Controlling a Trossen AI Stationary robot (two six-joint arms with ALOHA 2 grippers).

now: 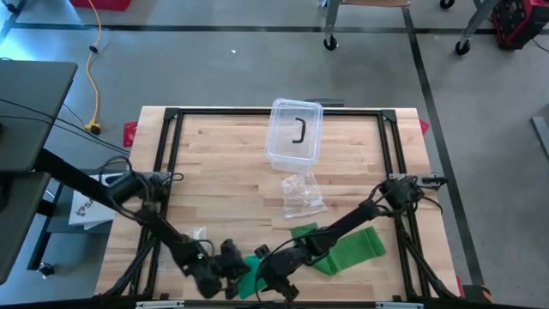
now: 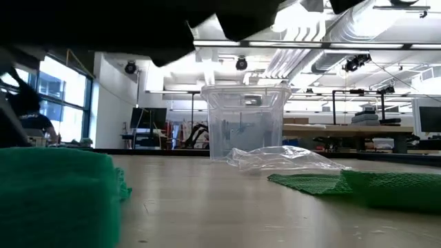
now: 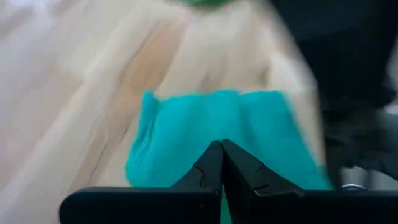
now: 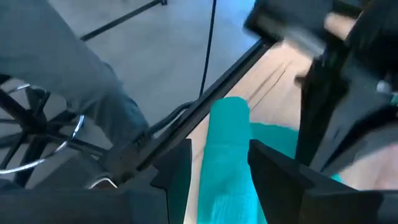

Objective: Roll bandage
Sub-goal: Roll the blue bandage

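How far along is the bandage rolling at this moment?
Partly done. A rolled part of the green bandage sits between the right gripper fingers at the table's near edge. The left gripper, shut, pinches the fabric beside it. To the right: a long unrolled tail lies flat on the table.

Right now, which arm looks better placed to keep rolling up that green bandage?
The right. Its gripper straddles the rolled end of the bandage, while the left gripper is shut, pinching the fabric beside it.
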